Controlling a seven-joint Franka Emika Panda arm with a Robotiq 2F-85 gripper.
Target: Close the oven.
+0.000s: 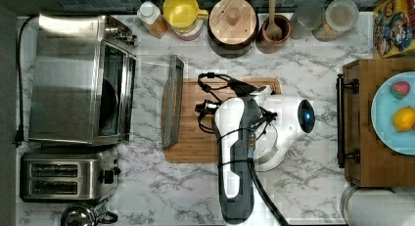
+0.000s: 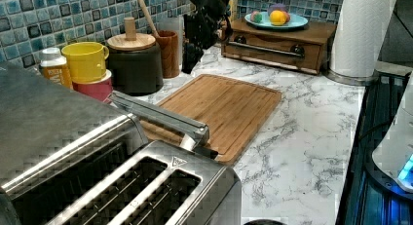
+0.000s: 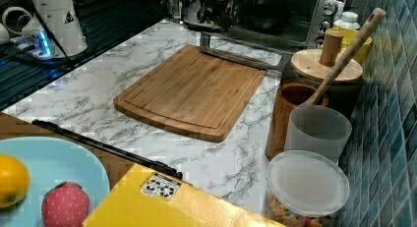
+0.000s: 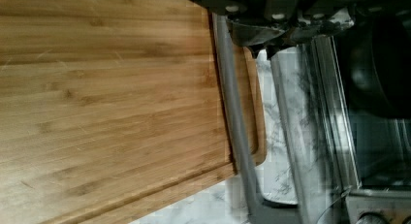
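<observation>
the large boxy stainless-steel toaster oven [image 1: 68, 79] stands at the top view's left on the white marble counter [image 1: 147, 187], its glass door [image 1: 149, 101] dropped fully open and lying about level, the dark interior exposed. the door's metal bar handle [image 1: 172, 101] overhangs the near edge of the rectangular bamboo cutting board [image 1: 195, 138]. the smaller two-slot steel toaster [image 1: 68, 173] sits just beside the oven. the white panda arm [image 1: 235, 152] reaches over the board, and its black gripper [image 3: 211, 11] hangs above the handle's end in the right view, apparently not touching it. whether the fingers are spread or pressed together cannot be told. a yellow ceramic mug [image 1: 183, 11] and a wooden-lidded dark canister [image 1: 233, 21] line the tiled back wall.
</observation>
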